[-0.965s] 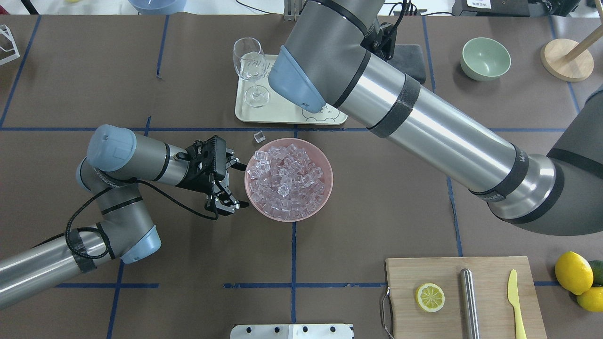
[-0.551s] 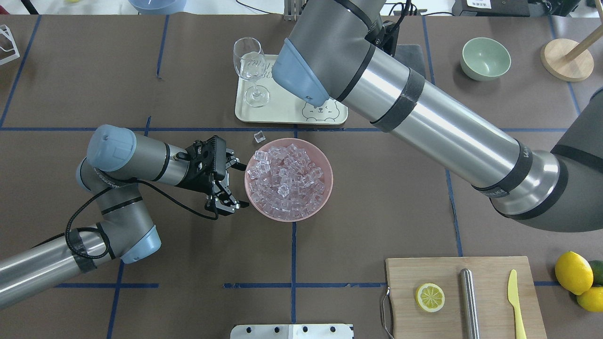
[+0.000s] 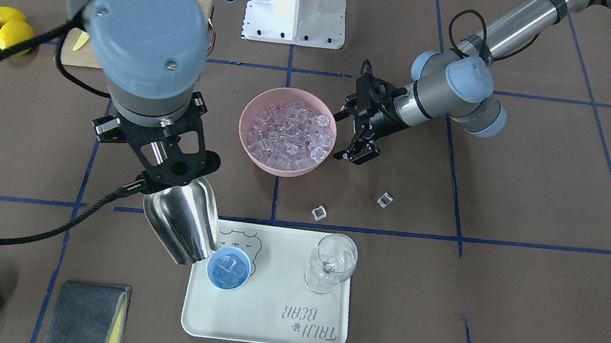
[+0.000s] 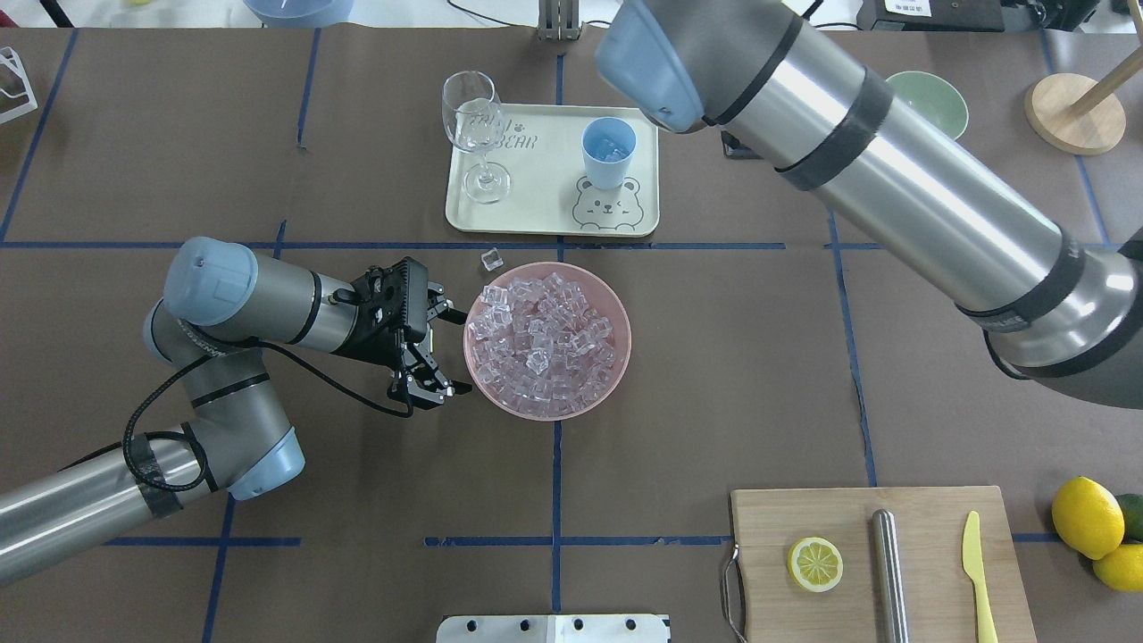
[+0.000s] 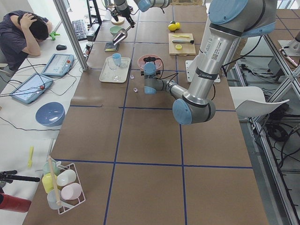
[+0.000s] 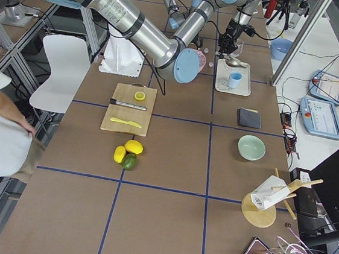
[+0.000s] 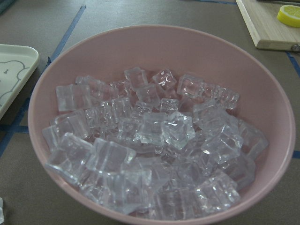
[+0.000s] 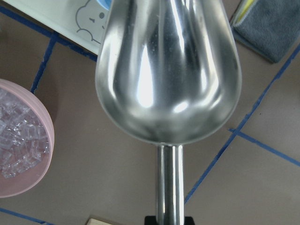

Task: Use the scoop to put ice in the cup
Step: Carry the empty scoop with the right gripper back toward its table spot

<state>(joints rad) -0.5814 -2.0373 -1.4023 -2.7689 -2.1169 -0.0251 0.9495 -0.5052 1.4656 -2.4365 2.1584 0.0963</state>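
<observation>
The right claw (image 8: 169, 219) is clenched on the thin tubular handle of the shiny stainless-steel scoop (image 3: 180, 225), whose long axis slopes from the claw down, leftward and away toward the small light-blue plastic cup (image 3: 228, 267); the trough's lip is clear of the cup, above it and off to its right. The cup stands on the right half of the cream rectangular tray (image 3: 264, 321) at the far side of the table, with a few clear glassy ice cubes (image 4: 609, 150) inside, while most ice cubes fill the round pink bowl (image 4: 625, 335) nearer the robot. The left claw (image 4: 444, 350) hangs released and empty just beside that bowl's left rim, well apart from the cup. The front-facing view only makes the lip look close to the rim; the overhead view hides the scoop behind the right arm yet bares the cup's contents; the right wrist view shows only the trough's convex back, so whether cubes remain in it cannot be told
</observation>
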